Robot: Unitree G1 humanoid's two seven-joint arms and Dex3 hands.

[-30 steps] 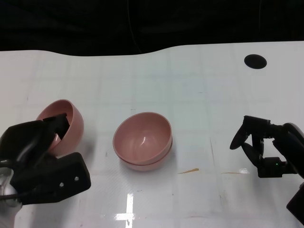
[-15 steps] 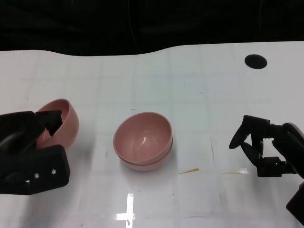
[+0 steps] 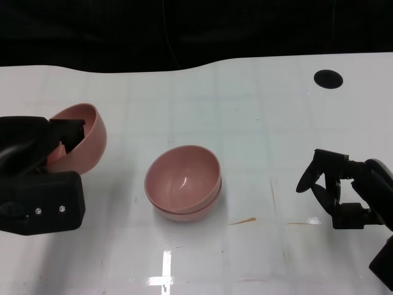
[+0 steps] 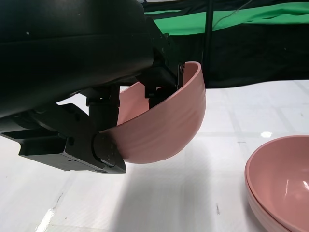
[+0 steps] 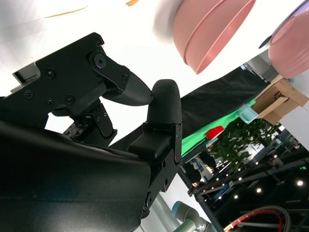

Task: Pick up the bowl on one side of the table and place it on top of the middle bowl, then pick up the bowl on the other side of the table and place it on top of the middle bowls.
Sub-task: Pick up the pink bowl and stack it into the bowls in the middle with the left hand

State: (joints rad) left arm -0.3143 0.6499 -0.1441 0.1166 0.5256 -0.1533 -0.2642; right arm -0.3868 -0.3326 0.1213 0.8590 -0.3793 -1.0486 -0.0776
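The robot's left hand [image 3: 40,175] holds a smooth pink plastic bowl [image 3: 80,144] near the left edge of the white table [image 3: 245,123]. The left wrist view shows the black fingers [image 4: 161,79] of this hand reaching over the rim into the bowl while another part of the hand presses against its outer wall, so the rim is pinched between them. In that view the bowl [image 4: 164,125] hangs clear of the table surface, tilted on its side, with its opening turned toward the hand.

In the middle of the table stands a stack of two pink bowls [image 3: 183,182], one nested inside the other, with both rims showing along the near side. The stack sits well apart from the held bowl, to its right in the head view. The left wrist view catches the edge of this stack [image 4: 280,183] resting flat on the table.

The right hand [image 3: 341,190] stands near the right edge of the table, well apart from the stack. Its fingers [image 3: 316,169] are closed and hold nothing. A small dark round spot [image 3: 328,78] lies on the table toward the far right corner.
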